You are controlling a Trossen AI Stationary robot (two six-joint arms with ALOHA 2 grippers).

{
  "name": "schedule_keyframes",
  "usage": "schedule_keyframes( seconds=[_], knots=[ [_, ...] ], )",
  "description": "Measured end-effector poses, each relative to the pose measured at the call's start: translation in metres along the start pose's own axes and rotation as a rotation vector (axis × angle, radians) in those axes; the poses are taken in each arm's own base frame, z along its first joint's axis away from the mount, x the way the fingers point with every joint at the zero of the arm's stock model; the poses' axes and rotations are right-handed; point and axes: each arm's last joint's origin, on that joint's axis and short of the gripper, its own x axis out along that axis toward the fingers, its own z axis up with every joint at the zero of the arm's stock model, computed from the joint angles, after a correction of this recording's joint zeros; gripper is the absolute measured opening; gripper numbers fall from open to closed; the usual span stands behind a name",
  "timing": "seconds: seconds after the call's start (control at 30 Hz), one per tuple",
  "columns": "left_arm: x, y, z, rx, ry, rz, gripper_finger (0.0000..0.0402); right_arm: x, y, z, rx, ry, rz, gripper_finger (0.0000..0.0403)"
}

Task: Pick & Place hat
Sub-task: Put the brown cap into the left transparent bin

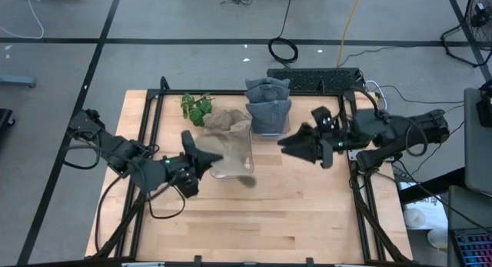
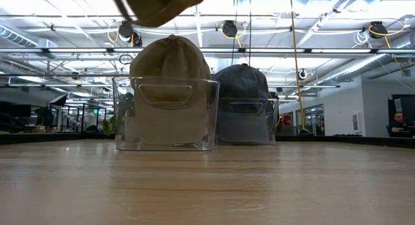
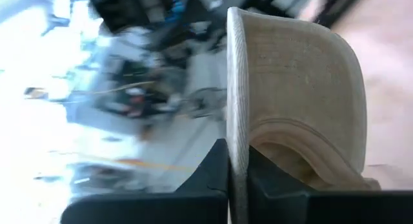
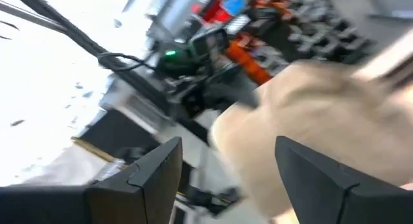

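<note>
- High view: your wooden tabletop (image 1: 307, 221) carries a clear bin (image 1: 233, 155); the right claw (image 1: 286, 143) hangs released beside it.
- Low view: a tan hat (image 2: 170, 58) sits in that bin.
- Left wrist view: your left claw (image 3: 237, 179) is clenched on a tan cap's brim (image 3: 290, 88).

two dark, matte arms are being shown, each built of bulky rounded segments. black cables are being looped beside the left arm (image 1: 115, 153) and the right arm (image 1: 400, 132). wedge-shaped black fingers (image 4: 151, 169) are being seen.
</note>
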Motion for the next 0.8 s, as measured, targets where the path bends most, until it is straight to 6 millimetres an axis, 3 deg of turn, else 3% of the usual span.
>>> schedule_keyframes(
  seconds=[0.3,0.57,0.8],
  knots=[
    [-0.009,0.021,0.013,0.328,0.144,0.261,0.0008,0.012,-0.005,-0.041,0.200,-0.071,0.262,0.0238],
    [-0.010,0.023,0.014,0.488,0.171,0.267,0.0008,0.010,-0.050,-0.090,0.494,-0.279,0.243,0.0238],
    [0.013,0.024,0.015,0.650,0.154,0.271,0.0008,-0.001,-0.072,-0.103,0.573,-0.396,0.322,0.0238]
  ],
)
